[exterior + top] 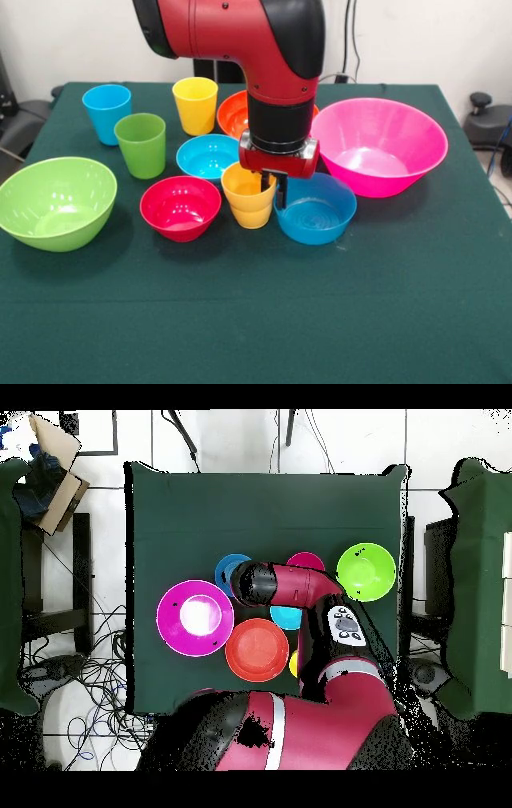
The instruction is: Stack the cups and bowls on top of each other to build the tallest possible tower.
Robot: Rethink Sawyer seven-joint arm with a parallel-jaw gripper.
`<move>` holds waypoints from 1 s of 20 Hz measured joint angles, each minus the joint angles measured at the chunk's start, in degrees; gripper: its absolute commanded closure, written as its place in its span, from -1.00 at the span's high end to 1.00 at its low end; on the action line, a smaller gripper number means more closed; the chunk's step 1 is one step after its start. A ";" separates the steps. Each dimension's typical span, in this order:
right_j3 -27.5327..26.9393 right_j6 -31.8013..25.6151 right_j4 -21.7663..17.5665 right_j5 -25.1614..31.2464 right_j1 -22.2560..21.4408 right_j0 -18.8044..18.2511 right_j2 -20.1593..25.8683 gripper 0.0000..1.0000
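All pieces stand apart on the green cloth; no tower stands. My gripper (274, 192) hangs at the right rim of the squat yellow-orange cup (246, 200), which rests on the cloth. Around it are a small blue bowl (315, 211) to the right, the red bowl (180, 208) to the left and the other small blue bowl (205, 156) behind. The orange bowl (232, 114) is partly hidden by my arm. The yellow cup (195, 104), green cup (142, 144) and light blue cup (106, 112) stand upright at the back left. In the overhead view my arm hides the gripper and the cups.
The large pink bowl (378, 146) stands at the right, the large lime green bowl (56, 202) at the left edge. In the overhead view the pink bowl (168, 619), orange bowl (257, 652) and lime bowl (364, 572) show around my arm. The cloth's front strip holds nothing.
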 measured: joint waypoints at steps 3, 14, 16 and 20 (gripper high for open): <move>-0.07 0.00 0.00 0.00 0.00 0.00 0.04 -1.00; -2.34 0.00 0.04 0.04 0.83 1.04 0.07 -1.00; -3.22 0.00 0.19 0.05 1.15 1.58 0.02 -1.00; -5.09 0.00 0.75 0.04 1.84 2.76 -0.17 -1.00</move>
